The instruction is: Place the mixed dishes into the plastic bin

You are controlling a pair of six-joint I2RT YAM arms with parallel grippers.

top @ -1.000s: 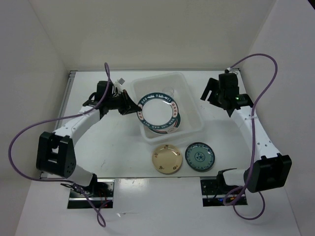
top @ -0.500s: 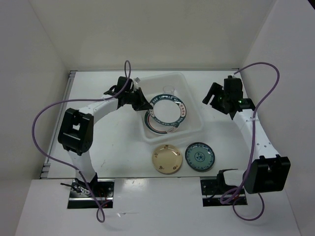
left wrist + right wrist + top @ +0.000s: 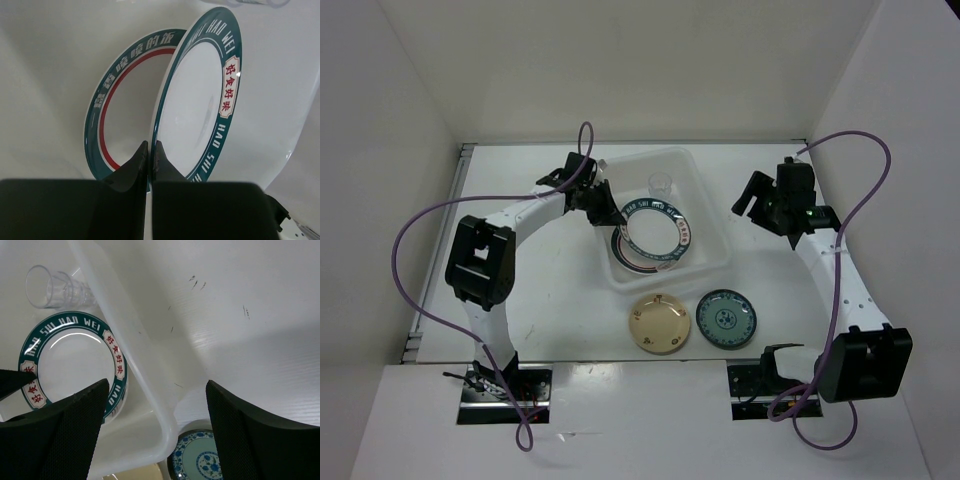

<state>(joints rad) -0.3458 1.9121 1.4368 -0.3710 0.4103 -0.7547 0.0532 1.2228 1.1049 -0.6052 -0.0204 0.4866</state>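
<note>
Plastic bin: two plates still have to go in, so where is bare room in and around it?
Inside the plastic bin, bare floor shows along the right wall, right of the clear cup. Its middle and left are crowded: the left gripper holds a tilted green-rimmed plate over a red-ringed plate. Outside, the table is bare between the bin and the right gripper.

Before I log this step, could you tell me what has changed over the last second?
The left gripper, shut on the rim of the lettered plate, swung right over the plastic bin and carried the plate lower, toward the green-red rimmed plate lying there. Nothing was released. Unchanged: the clear cup in the bin, the cream plate and teal plate on the table, and the right gripper beside the bin.
</note>
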